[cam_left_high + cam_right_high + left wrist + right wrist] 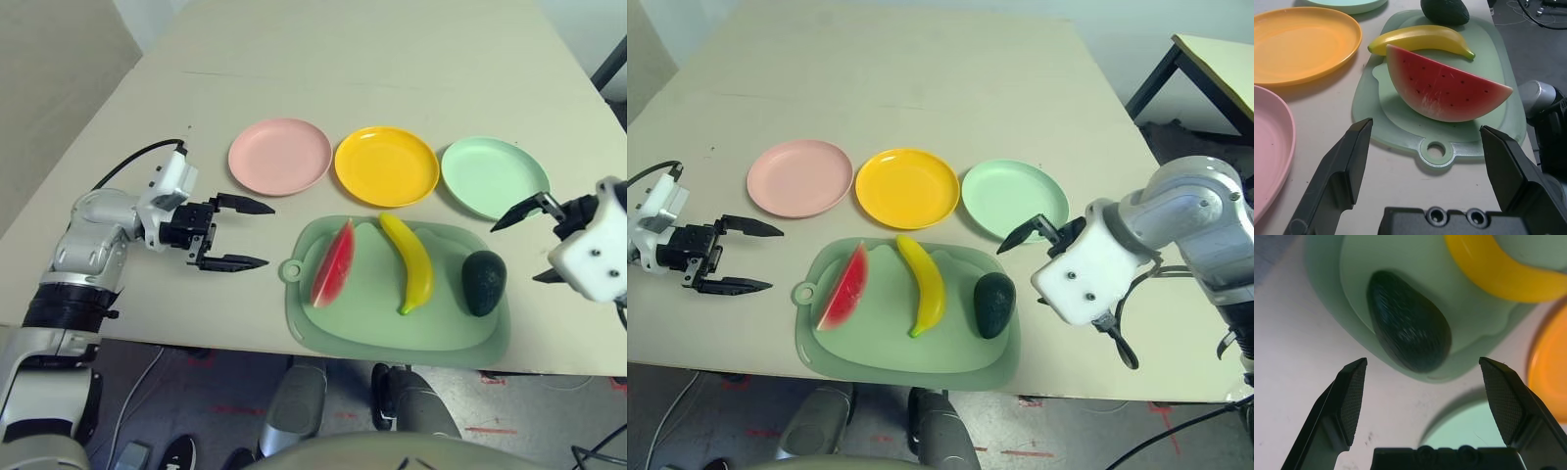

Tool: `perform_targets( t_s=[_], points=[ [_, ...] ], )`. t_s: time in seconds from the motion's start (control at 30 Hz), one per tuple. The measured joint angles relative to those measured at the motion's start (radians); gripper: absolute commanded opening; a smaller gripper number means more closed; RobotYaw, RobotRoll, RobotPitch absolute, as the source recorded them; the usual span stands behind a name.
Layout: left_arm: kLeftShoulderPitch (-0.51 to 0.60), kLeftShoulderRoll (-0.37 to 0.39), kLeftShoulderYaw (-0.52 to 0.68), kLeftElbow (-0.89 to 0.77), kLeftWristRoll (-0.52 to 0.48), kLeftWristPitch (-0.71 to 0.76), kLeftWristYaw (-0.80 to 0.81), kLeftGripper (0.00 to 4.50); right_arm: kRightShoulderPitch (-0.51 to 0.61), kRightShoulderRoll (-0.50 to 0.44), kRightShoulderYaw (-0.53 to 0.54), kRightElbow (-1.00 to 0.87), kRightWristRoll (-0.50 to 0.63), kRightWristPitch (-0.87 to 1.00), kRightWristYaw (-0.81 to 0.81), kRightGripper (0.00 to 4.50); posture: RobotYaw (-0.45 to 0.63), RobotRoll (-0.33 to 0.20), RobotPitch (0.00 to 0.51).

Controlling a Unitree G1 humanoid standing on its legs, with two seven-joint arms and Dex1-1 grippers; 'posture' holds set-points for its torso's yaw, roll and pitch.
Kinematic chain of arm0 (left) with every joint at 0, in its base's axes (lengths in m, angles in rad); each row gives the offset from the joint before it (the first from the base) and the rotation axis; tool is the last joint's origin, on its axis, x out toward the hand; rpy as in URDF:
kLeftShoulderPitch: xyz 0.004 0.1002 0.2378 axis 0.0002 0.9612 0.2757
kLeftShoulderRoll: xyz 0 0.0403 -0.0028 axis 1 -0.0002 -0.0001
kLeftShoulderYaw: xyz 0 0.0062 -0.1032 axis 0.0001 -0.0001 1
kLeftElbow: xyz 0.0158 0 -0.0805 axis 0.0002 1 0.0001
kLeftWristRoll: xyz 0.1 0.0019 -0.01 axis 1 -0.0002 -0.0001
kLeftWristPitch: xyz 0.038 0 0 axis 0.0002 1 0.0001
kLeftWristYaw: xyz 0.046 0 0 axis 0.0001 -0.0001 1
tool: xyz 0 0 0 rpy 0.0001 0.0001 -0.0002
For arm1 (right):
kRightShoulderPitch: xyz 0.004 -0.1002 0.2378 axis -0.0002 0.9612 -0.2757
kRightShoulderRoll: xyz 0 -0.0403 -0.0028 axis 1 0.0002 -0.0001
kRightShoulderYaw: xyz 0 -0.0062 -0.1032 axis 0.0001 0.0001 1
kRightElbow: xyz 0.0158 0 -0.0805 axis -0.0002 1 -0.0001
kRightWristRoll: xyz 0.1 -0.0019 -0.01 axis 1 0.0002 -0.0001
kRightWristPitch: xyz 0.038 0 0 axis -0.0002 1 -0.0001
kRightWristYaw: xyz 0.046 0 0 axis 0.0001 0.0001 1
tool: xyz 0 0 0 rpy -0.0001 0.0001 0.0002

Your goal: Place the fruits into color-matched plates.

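Now both grippers' fingers are standing wide, holding nothing; the avocado (994, 304) on the cutting board (872, 352), probably rigid and finely bumpy, is inviting a mid-belly pinch.

Both forearms are silver metal cylinders with black joint bands. The left claw (242, 234) has two black, tapering fingers on a black block (two screw holes show at its base); a black cable loops behind its white wrist housing. The right claw (1034, 233) sits on a white housing with small dark screws.

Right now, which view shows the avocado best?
The right wrist view: the avocado lies close between the open right tool's fingers. Both eye views show it whole but smaller; the left wrist view shows part of it.
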Motion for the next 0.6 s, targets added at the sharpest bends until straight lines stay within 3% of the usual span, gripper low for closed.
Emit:
perform_targets(
  t_s=[0.6],
  points=[
    [-0.056,-0.003,-0.02,-0.051,-0.001,0.037,0.0,4.49,0.039,0.122,0.037,0.095,-0.112,-0.052,-0.008,4.5,0.23,0.0,0.161]
  ],
)
